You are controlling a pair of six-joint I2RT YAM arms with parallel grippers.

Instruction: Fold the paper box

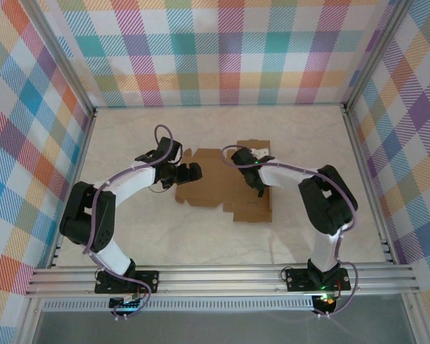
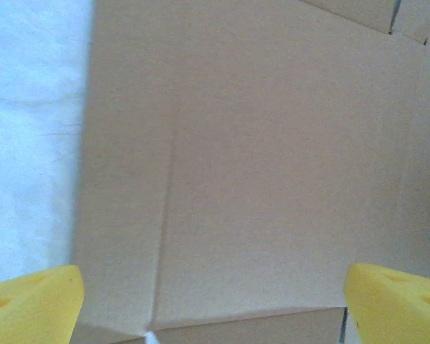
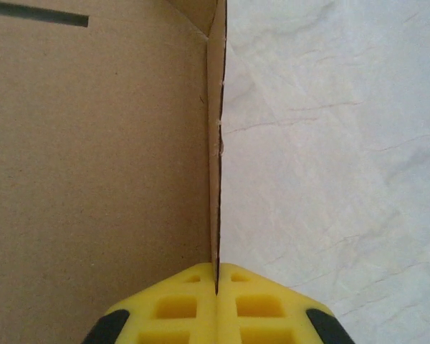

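The paper box [image 1: 215, 188] is a flat brown die-cut cardboard sheet lying mid-table. My left gripper [image 1: 193, 172] hovers over the sheet's left part. In the left wrist view its yellow fingertips [image 2: 36, 304] stand wide apart, open, above a creased panel of the box [image 2: 258, 158], with nothing between them. My right gripper [image 1: 262, 189] is at the sheet's right side. In the right wrist view the right gripper [image 3: 216, 287] is shut on the edge of a flap [image 3: 215, 179] that stands upright beside the box's flat panel [image 3: 93, 179].
The pale table surface [image 1: 129, 229] surrounds the sheet, and checked walls [image 1: 215, 57] close in the back and both sides. An aluminium rail [image 1: 222, 276] runs along the near edge by the arm bases. Bare table [image 3: 330, 158] lies right of the raised flap.
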